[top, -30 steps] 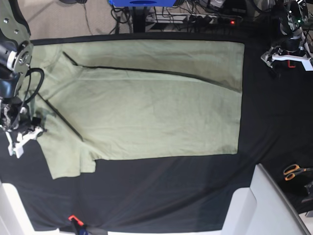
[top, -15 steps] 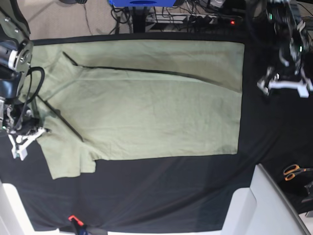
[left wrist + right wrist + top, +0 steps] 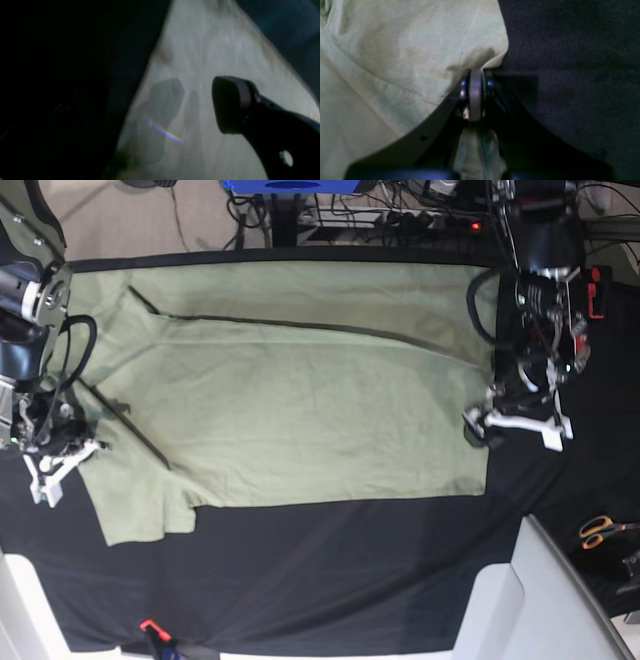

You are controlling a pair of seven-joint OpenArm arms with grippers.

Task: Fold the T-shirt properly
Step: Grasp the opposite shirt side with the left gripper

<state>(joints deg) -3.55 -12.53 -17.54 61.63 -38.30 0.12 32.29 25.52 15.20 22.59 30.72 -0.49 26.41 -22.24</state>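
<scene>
Right claw clamps the shirt edge, left claw poised wide at the far side

The sage-green T-shirt lies broadly spread on the black table cloth, with slanting folds across it and one sleeve jutting out at the near corner on the right arm's side. The right claw has its tips together on the shirt's edge, fabric pinched between them — presumably to anchor that side, so both ends can travel as one when the cloth is lifted or folded over.

The left claw stands with its jaws well apart over the opposite edge, its wrist view blurred. That placing straddles the border, likely so that closing would catch the fabric rather than bare cloth. Whether its tips touch the shirt, I cannot tell. Orange-handled scissors rest off to the side, apart from the shirt.
</scene>
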